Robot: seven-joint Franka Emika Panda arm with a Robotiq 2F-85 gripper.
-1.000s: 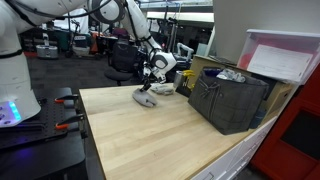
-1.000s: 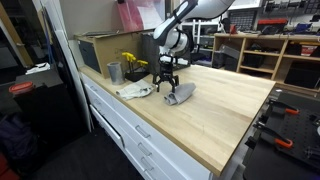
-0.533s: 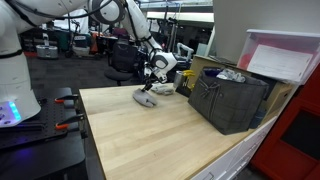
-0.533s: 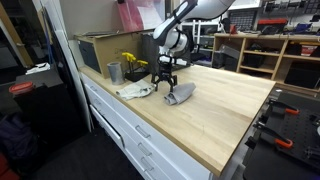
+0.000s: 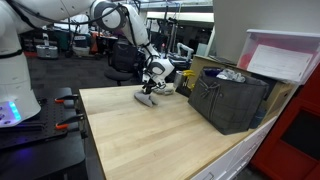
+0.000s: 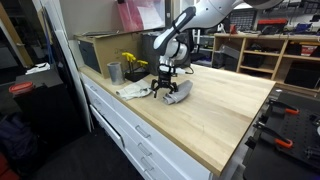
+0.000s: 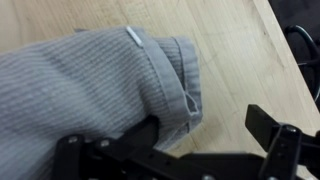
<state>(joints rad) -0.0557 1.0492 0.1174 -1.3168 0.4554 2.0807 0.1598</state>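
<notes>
A grey knitted cloth lies bunched on the wooden table near its far end. My gripper points down right over the cloth's edge. In the wrist view the cloth fills the left and middle, with a small white tag near its folded hem. The gripper is open: one finger sits against the cloth's folded edge, the other stands over bare wood to the right. Nothing is clamped between them.
A dark crate with items inside stands at one side of the table. In an exterior view a white rag, a metal cup, a yellow object and a cardboard box sit near the cloth.
The arm has come down lower onto the grey cloth. The jaws have stayed open, and the cloth has not visibly moved.
</notes>
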